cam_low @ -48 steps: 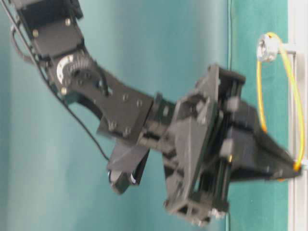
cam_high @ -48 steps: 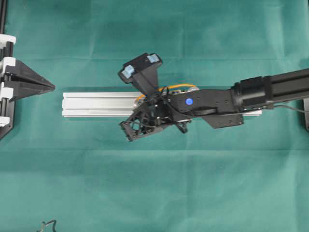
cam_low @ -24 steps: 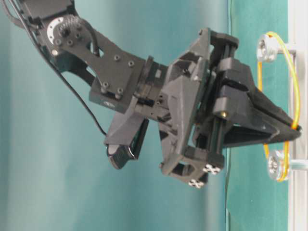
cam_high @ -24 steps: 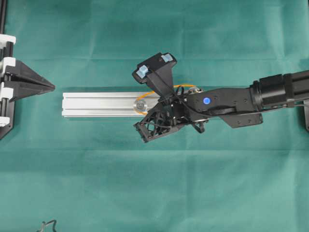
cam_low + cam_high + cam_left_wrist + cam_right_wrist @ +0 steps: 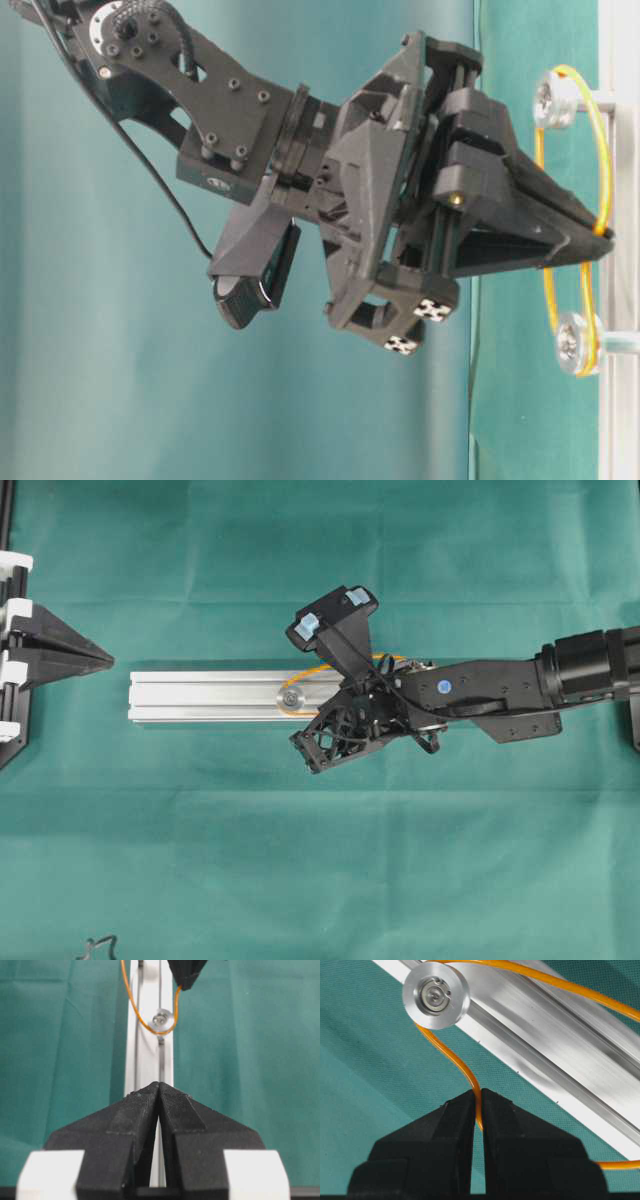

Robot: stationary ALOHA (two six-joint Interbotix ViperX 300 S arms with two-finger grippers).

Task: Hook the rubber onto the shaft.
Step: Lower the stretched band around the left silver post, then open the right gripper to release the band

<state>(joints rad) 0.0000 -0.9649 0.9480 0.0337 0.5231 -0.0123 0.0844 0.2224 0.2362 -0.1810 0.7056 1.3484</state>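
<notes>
The rubber [image 5: 465, 1072] is a thin orange loop lying along the aluminium rail [image 5: 200, 695]. In the table-level view the rubber [image 5: 548, 290] runs round the upper shaft [image 5: 553, 98] and the lower shaft [image 5: 575, 343]. My right gripper [image 5: 478, 1097] is shut on one strand of the rubber, a short way from the silver shaft [image 5: 436, 996]. It hangs tilted over the rail's middle, and its tip [image 5: 600, 240] sits between the two shafts. My left gripper [image 5: 105, 660] is shut on nothing, parked beyond the rail's left end and pointing along it.
A green cloth covers the table. A bit of black cable [image 5: 98, 945] lies at the bottom left edge. A dark frame piece [image 5: 634, 715] stands at the right edge. The right arm's body covers the rail's right half.
My right gripper has drawn back to the right along the rail, still holding the rubber. The shaft it covered now shows, with the rubber looped round it.
</notes>
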